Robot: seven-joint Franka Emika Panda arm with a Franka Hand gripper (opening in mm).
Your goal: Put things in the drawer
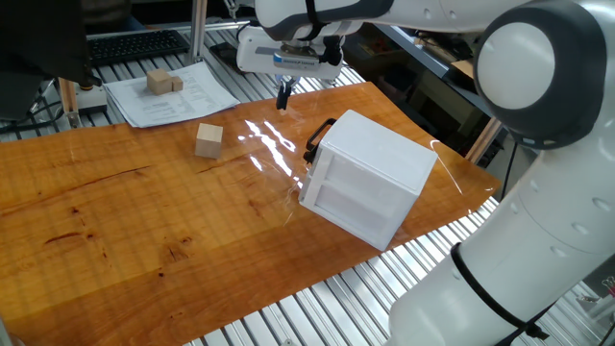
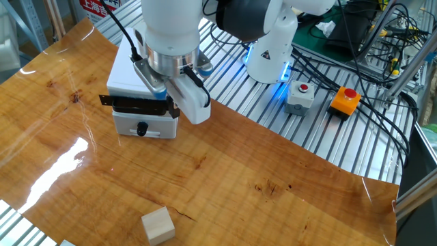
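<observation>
1 arm: a Franka Panda reaches over the far side of the desk [image 1: 144,221], its wrist above the cabinet [image 1: 370,178]
Fingers [image 1: 283,96]: dark and thin in one fixed view, they look pressed together with nothing between them; the other fixed view hides them behind the wrist, so I judge them closed and empty
Finger position: raised off the desk, just beyond the handle side of the cabinet, touching nothing
Drawer [image 2: 140,105]: seated in the white cabinet, its curved black handle [image 1: 317,139] pointing toward the arm; a dark gap under the top panel may mean it is pulled out a little, but I cannot tell how far
Loose cube [image 1: 209,140]: 1 pale beige cube sits upright on the bare desk, well apart from the cabinet and left of the fingers; the other fixed view shows it near the front edge [image 2: 158,225]
Other cubes [image 1: 163,83]: 2 more rest touching each other on a sheet of paper [image 1: 178,96] beyond the desk
Why so placed: the handle faces the arm, probably so the fingers can hook it
Step in hand: likely lining up with the handle or turning toward the loose cube; no cube is visible in the drawer
Risk: the light cabinet may slide on the glossy desk when pulled
</observation>
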